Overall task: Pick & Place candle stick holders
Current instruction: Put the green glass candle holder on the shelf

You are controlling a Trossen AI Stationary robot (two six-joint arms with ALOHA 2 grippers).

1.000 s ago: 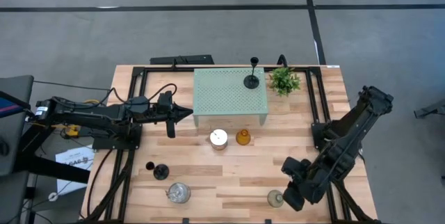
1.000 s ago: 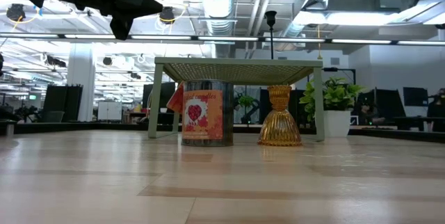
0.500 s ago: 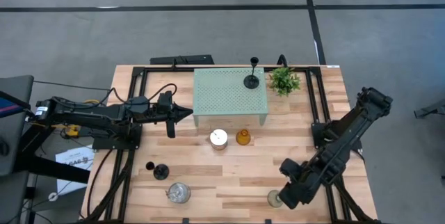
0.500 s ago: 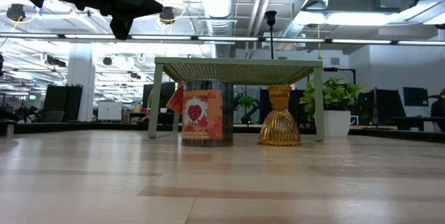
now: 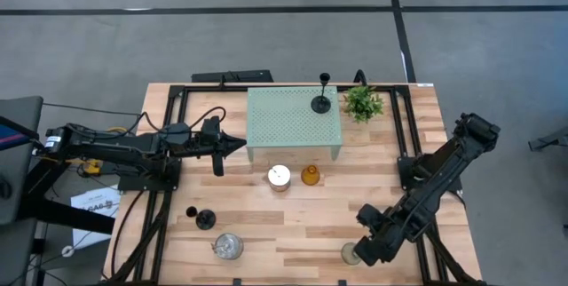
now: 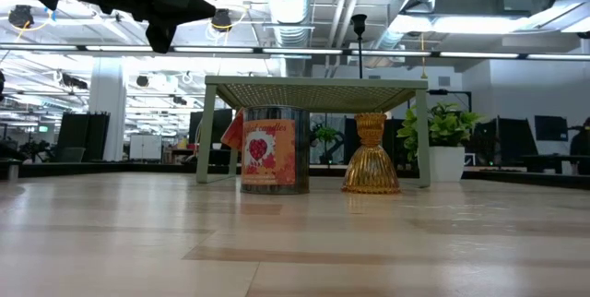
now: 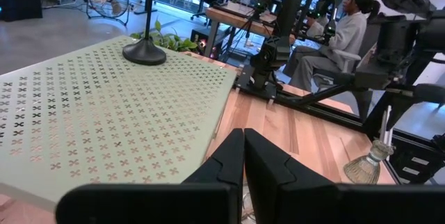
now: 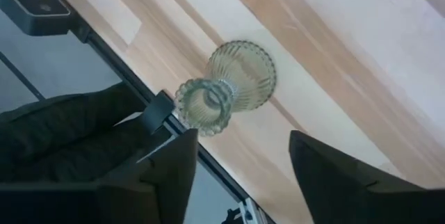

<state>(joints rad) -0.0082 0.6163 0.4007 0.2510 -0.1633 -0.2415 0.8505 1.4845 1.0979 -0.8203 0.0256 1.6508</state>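
A clear glass candle stick holder [image 8: 229,88] stands on its flared base near the table's near edge [image 5: 351,252]. My right gripper [image 8: 242,135] is open just to its right [image 5: 362,252], with the fingers short of the glass on either side. My left gripper [image 5: 238,146] is shut and hovers left of the pale green stand [image 5: 293,123]. A black stemmed holder [image 5: 321,101] stands on the stand's top. In front of the stand are a candle in a tin and an amber holder [image 5: 310,176]. Another black holder [image 5: 200,218] and a round cup [image 5: 227,247] are at the near left.
A small green potted plant [image 5: 363,102] stands at the far right beside the stand. Black frame rails [image 5: 160,224] run along both table sides. The table's near edge lies close below the clear holder. People sit at desks in the room beyond [image 7: 344,22].
My right gripper has moved a little toward the table's left, closing in on the clear holder. The holder has stayed where it was.
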